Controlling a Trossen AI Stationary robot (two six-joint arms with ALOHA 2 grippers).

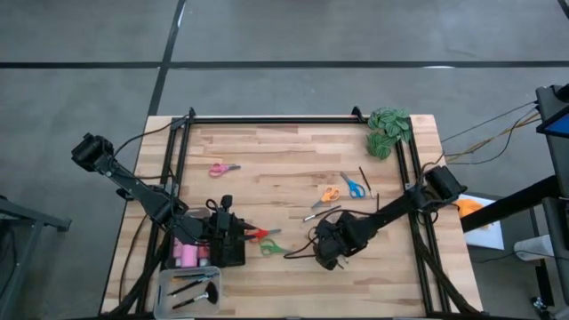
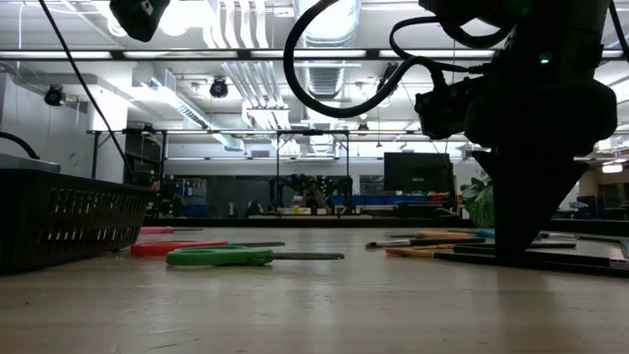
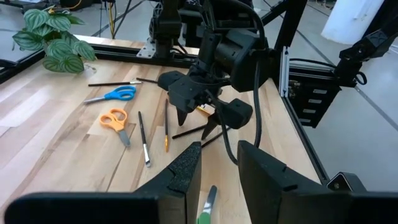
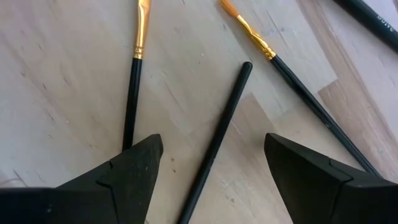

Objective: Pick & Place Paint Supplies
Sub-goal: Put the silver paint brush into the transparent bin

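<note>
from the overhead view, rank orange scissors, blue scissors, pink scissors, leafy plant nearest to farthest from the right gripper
1. orange scissors, just beyond the right gripper
2. blue scissors, slightly farther back
3. pink scissors and leafy plant: too close to call, far left and back-right corner

The wooden desk (image 1: 293, 191) carried pink scissors (image 1: 223, 168) toward its left, orange scissors (image 1: 330, 193) and blue scissors (image 1: 353, 186) right of centre, and a green leafy clump (image 1: 388, 131) at the far right corner. The left claw (image 1: 228, 238) hung beside a basket (image 1: 188, 289) holding brushes, with red scissors (image 1: 258, 234) and green scissors (image 1: 270, 248) just beside it. The right claw (image 1: 327, 252) stood low over thin brushes (image 1: 322, 212).
</note>
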